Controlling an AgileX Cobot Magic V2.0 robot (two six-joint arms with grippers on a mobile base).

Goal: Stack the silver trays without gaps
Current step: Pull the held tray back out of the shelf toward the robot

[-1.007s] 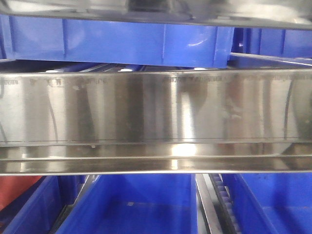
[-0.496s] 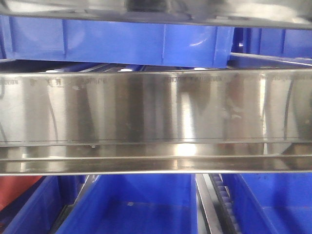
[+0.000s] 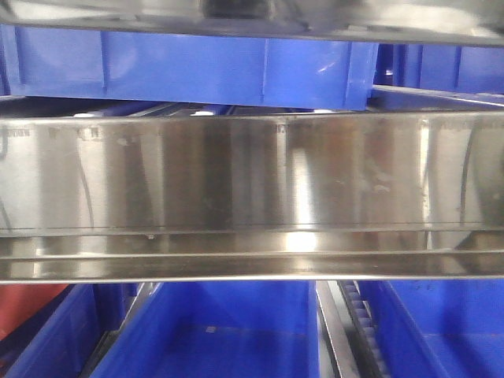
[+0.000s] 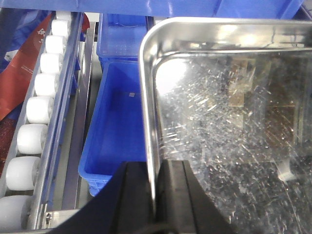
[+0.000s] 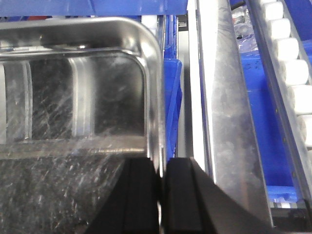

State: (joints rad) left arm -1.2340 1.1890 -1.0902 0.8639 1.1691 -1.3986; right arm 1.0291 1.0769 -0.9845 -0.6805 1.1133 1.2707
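Observation:
One silver tray [image 4: 229, 107] fills the right of the left wrist view, its scratched shiny floor facing me. My left gripper [image 4: 155, 168] is shut on the thin left rim, one black finger on each side. The right wrist view shows the tray [image 5: 73, 97] from its other end, where my right gripper [image 5: 161, 165] is shut on the right rim near the rounded corner. The tray hangs between both grippers above the blue bins. No gripper shows in the front view.
A long brushed-steel rail [image 3: 252, 181] spans the front view, with blue bins above [image 3: 197, 67] and below [image 3: 228, 331]. White roller tracks run at the left [image 4: 39, 112] and the right [image 5: 292, 68]. A blue bin [image 4: 119, 122] lies under the tray's left edge, and a steel rail [image 5: 224, 122] passes left of it.

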